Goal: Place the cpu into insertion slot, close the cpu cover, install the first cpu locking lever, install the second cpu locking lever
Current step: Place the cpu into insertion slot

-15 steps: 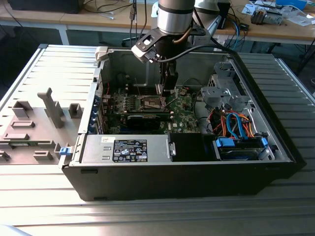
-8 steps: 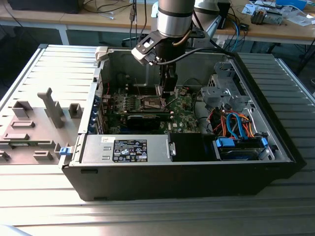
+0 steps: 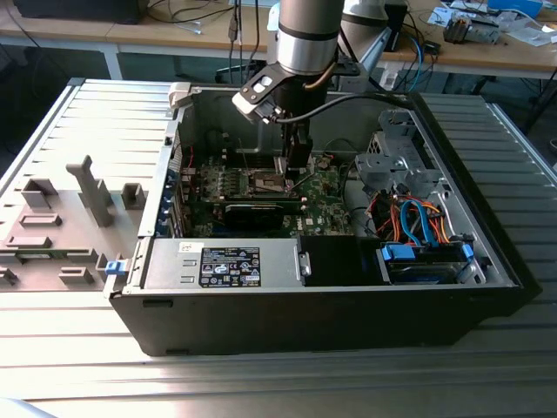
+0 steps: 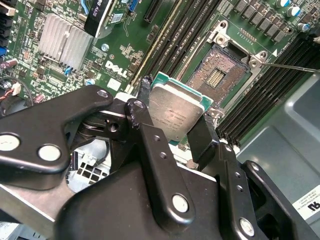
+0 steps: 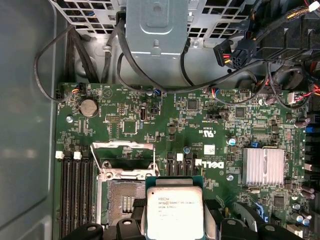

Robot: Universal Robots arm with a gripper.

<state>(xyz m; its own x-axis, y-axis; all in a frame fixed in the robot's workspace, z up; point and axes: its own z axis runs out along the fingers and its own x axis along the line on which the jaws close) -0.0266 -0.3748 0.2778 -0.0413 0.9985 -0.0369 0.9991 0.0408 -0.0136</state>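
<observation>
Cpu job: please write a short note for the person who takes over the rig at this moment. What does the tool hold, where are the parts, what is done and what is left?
The tool is shut on the cpu, gripping two opposite edges, metal top in view.
The cpu hangs over the green board, beside the insertion slot, not in it.
The slot is empty, contacts bare. The cpu cover stands open, off the slot. One locking lever sticks out free.
Done: the cpu is picked up and at the slot.
Left: seating the cpu, closing the cover, both levers.
</observation>
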